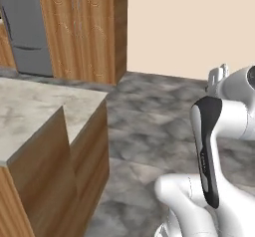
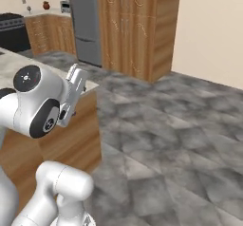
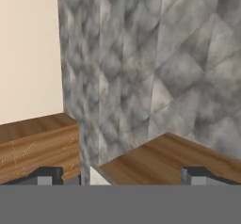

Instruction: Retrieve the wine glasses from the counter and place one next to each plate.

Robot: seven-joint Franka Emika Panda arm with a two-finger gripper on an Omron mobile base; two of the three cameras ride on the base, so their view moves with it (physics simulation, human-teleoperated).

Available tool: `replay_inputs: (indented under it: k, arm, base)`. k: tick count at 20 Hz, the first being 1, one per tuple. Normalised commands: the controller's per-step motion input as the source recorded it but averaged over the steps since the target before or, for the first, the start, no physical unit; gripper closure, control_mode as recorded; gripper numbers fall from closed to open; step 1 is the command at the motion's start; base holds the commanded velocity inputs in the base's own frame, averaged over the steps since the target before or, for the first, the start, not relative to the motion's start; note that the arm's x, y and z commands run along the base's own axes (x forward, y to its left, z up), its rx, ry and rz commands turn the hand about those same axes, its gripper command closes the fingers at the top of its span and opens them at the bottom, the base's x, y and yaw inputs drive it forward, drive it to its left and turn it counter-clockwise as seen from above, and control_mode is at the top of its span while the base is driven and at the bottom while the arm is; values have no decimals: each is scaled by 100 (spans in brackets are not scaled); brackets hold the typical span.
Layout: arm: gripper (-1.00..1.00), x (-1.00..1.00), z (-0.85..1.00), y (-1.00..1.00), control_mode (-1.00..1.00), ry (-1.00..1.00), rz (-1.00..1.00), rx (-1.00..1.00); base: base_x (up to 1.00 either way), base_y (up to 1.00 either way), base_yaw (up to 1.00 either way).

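The end effector (image 3: 120,175) stands with its jaws wide apart and nothing between them; in the hand view the two dark fingertips (image 3: 46,175) sit far to either side at the bottom, with grey stone floor (image 3: 155,68) and wood fronts beyond them. It is hard to make out in the left base view, which shows just a small pale part (image 1: 218,74) above the arm's upper joint, but the right base view shows the hand plainly, its pale fingers standing up.

Beside and below the end effector, on its left in the left base view, is a marble-topped surface (image 1: 35,114) with plain wood sides, its near end cut off by the picture's edge; the part that shows carries nothing I can make out. In the hand view a wood panel (image 3: 169,159) of it lies just ahead of the fingertips, with a sliver of pale top at its corner.

Well beyond the end effector stand a tall wooden cabinet (image 2: 133,25) and a grey refrigerator (image 2: 85,21), both cut off at the top. Farther still, at the upper left of the right base view, is a counter (image 2: 45,18) over wooden drawers. On it, small and blurred, are what looks like one of the wine glasses (image 2: 29,9), a small reddish-brown pot (image 2: 46,5) whose contents cannot be seen, and an appliance (image 2: 65,6) too small to identify.
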Motion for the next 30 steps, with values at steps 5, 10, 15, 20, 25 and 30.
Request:
replay_inputs:
  k: [5,10,15,20,25,30]
  arm:
    - [-100,0,0,0,100,0,0,0]
    - [-100,0,0,0,100,0,0,0]
    - [-100,0,0,0,100,0,0,0]
    - [-100,0,0,0,100,0,0,0]
    - [-100,0,0,0,100,0,0,0]
    - [-100,0,0,0,100,0,0,0]
  base:
    - [100,-83,17]
    - [100,-77,22]
    - [100,-80,27]
    - [97,-59,50]
    - [89,-56,56]
    - [98,-70,50]
